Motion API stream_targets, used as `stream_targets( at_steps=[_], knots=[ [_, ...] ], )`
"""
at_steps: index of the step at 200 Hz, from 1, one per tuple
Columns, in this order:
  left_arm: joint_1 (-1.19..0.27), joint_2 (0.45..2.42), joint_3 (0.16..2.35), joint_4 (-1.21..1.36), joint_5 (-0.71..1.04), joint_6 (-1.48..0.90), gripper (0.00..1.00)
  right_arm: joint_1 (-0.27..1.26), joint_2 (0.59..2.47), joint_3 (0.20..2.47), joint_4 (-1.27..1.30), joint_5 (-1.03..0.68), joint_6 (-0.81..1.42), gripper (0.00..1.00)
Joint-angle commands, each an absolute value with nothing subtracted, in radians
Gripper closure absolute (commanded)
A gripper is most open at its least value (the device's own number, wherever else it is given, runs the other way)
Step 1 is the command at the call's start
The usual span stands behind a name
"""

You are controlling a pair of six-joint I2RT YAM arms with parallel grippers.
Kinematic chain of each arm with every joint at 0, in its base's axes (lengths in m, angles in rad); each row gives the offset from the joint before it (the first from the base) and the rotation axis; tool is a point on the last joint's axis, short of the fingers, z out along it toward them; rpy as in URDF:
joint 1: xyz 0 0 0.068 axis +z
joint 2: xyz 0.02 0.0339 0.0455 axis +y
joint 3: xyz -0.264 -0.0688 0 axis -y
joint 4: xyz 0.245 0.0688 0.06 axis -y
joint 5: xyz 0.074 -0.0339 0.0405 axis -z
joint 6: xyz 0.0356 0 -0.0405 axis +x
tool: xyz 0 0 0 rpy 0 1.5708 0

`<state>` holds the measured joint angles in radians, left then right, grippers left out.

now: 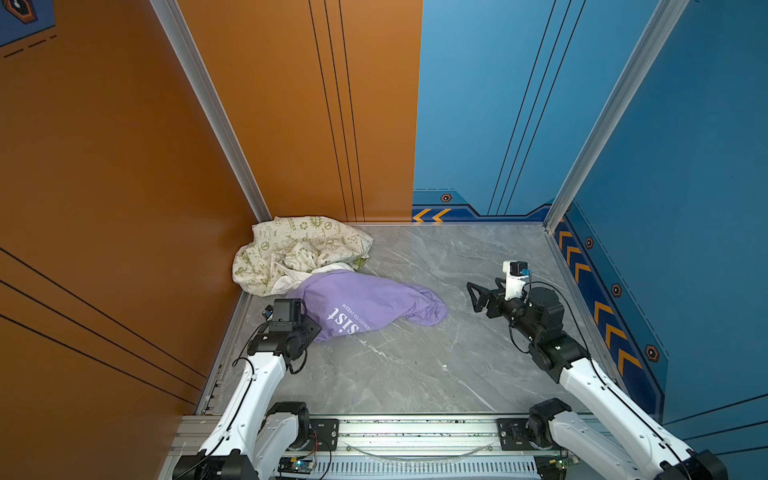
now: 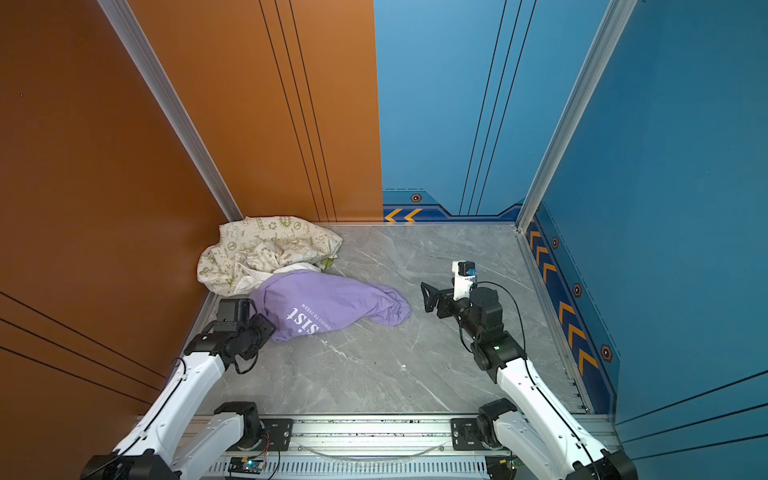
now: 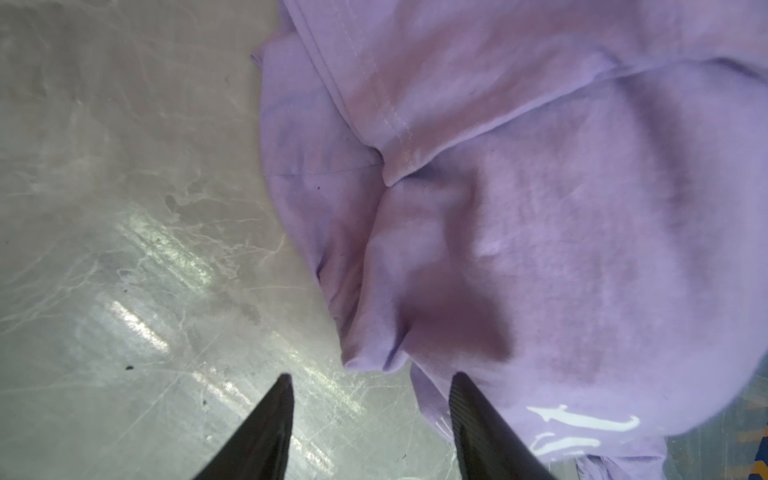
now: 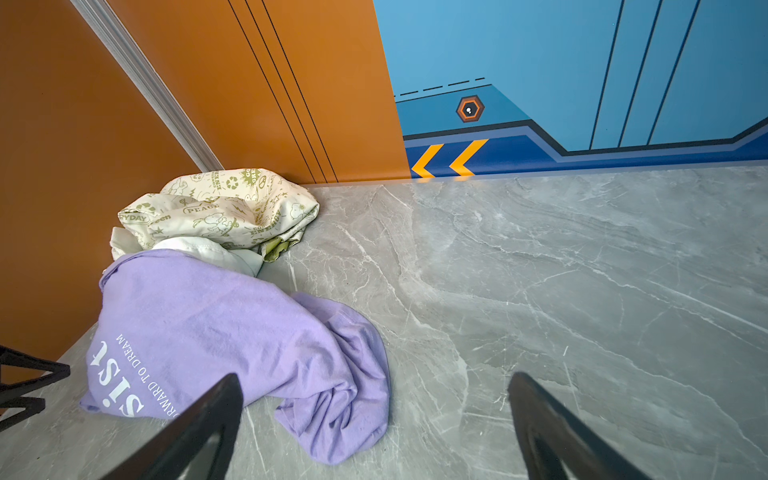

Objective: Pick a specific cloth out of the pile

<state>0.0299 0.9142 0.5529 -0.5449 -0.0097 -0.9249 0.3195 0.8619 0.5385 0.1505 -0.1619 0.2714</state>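
Observation:
The cloth (image 1: 365, 299) is a lilac T-shirt with white lettering, lying crumpled on the grey marble table (image 1: 415, 365) and shown in both top views (image 2: 332, 299). Its far end touches the pile (image 1: 291, 249), a cream cloth with green prints over a white garment (image 1: 286, 284) in the back left corner. My left gripper (image 3: 372, 378) hangs low at the cloth's (image 3: 540, 208) near left edge. Its jaws stand apart, one fingertip (image 3: 465, 399) over the fabric, the other over bare table. My right gripper (image 1: 471, 297) is open, right of the cloth (image 4: 216, 324), holding nothing.
The orange wall (image 1: 124, 208) runs close along the left of the pile and the left arm. Blue walls (image 1: 498, 124) close the right half of the back and the right side. A metal rail (image 1: 415, 432) carrying both arm bases lines the front edge. Bare marble lies between the two arms.

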Motion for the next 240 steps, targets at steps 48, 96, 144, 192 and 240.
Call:
stream_targets(
  at_steps=[48, 96, 144, 192, 240],
  knots=[
    [0.087, 0.999, 0.483, -0.378, 0.104, -0.954, 0.52, 0.313, 0.852, 0.524, 0.173, -0.177, 0.297, 0.0],
    [0.088, 1.068, 0.46, -0.308, 0.126, -0.954, 0.63, 0.314, 0.851, 0.523, 0.173, -0.178, 0.298, 0.0],
    [0.094, 1.095, 0.441, -0.271, 0.119, -0.938, 0.84, 0.314, 0.853, 0.524, 0.172, -0.179, 0.301, 0.0],
    [0.098, 1.009, 0.483, -0.29, 0.127, -0.902, 1.0, 0.314, 0.852, 0.526, 0.169, -0.181, 0.299, 0.0],
    [0.086, 0.877, 0.646, -0.385, 0.15, -0.816, 1.0, 0.314, 0.856, 0.529, 0.171, -0.186, 0.301, 0.0]
  ],
)
